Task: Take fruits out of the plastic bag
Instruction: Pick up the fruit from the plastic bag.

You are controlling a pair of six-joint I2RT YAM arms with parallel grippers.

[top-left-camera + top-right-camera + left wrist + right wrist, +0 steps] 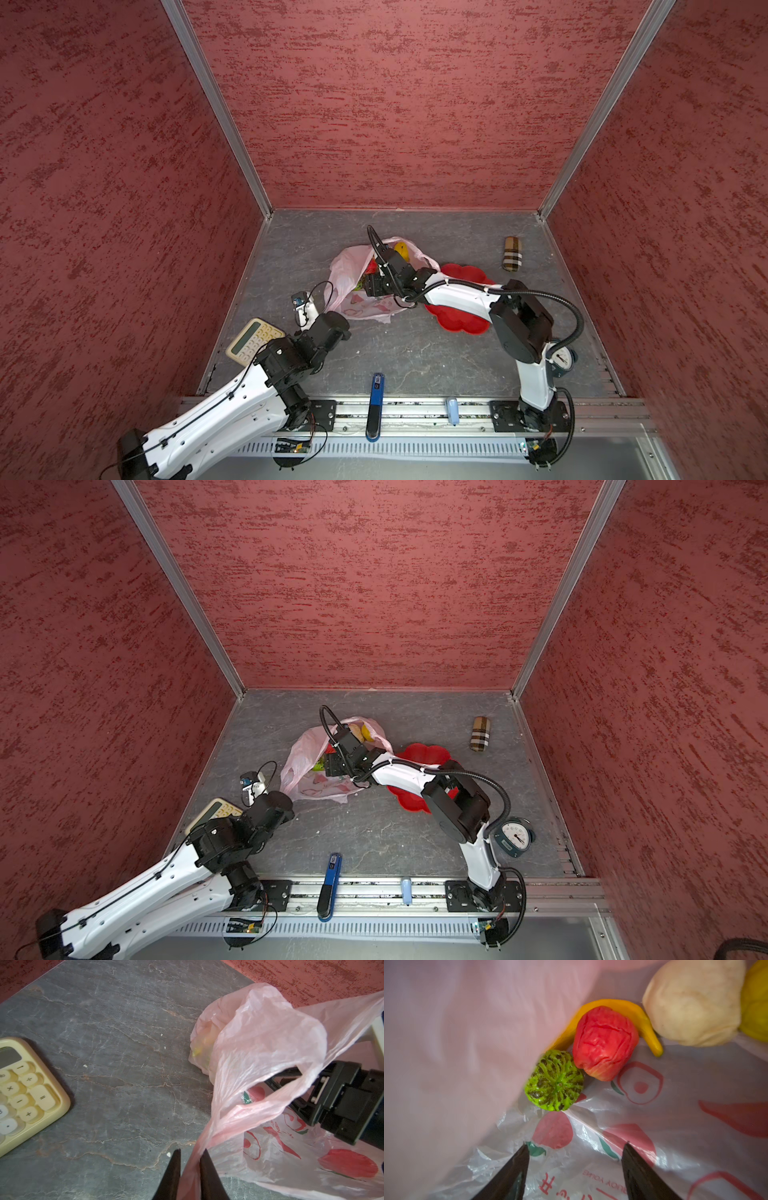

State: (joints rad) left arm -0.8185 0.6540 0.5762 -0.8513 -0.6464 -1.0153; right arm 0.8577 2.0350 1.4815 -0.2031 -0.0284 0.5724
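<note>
The pale-pink plastic bag [347,291] [301,756] lies mid-table with its mouth held up. My left gripper [192,1150] is shut on a gathered strip of the bag [268,1043] at its near edge. My right gripper [576,1144] is inside the bag [446,1043], open, with nothing between its fingers. Just ahead of it lie the fruits: a green round one [554,1082], a red one [605,1043], the yellow banana [643,1020], a beige lumpy one [691,1001] and a yellow round one [756,1001]. In a top view the yellow fruit [402,250] shows at the bag's far end.
A red flower-shaped plate [461,324] lies right of the bag, partly under my right arm. A cream calculator [253,340] sits at the left, a checked case [513,254] at the far right, a clock [515,837] near the right arm's base, a blue tool [376,399] at the front edge.
</note>
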